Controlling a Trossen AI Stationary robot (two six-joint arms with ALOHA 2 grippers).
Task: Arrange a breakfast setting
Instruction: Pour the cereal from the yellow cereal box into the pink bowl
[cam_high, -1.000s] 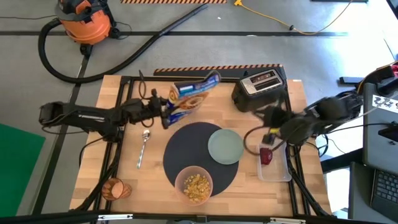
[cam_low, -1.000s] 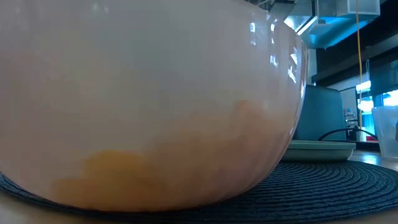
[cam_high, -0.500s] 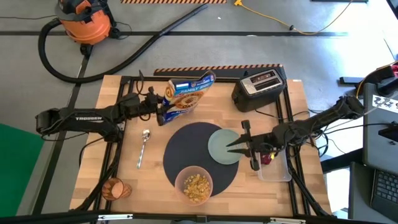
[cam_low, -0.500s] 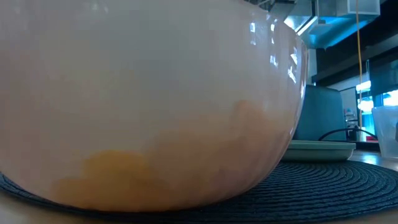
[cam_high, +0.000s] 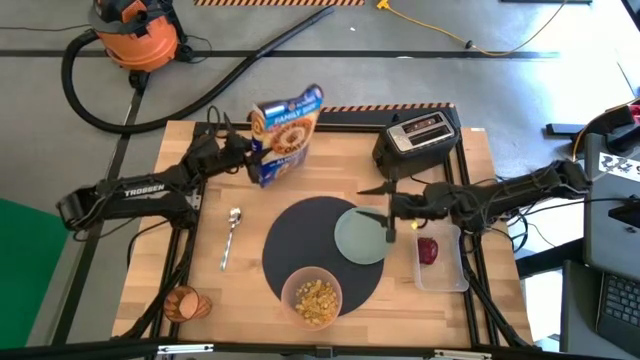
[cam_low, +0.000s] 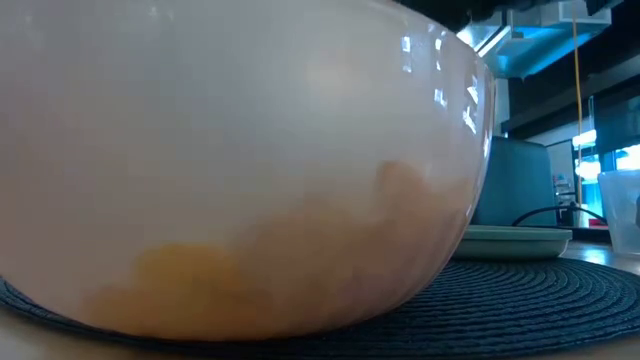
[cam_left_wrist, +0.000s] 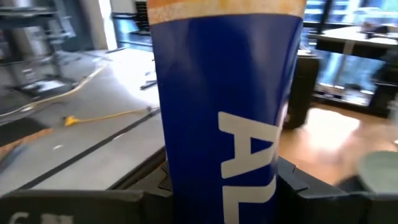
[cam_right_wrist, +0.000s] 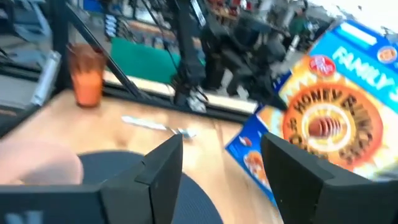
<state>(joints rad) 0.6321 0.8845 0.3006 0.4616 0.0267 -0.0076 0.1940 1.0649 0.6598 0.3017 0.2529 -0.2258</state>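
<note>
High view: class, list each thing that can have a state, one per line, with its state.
Blue-and-yellow cardboard cereal box: upright, gripped by left gripper.
Pink plastic bowl: holds cereal, on the dark-grey mat.
Pale green round plate: empty.
Right gripper: open over plate.
Red apple: in clear tray.

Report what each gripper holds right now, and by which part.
The left gripper holds the cereal box by its narrow left side, near the table's back. The right gripper is open over the pale green plate, holding nothing.
</note>
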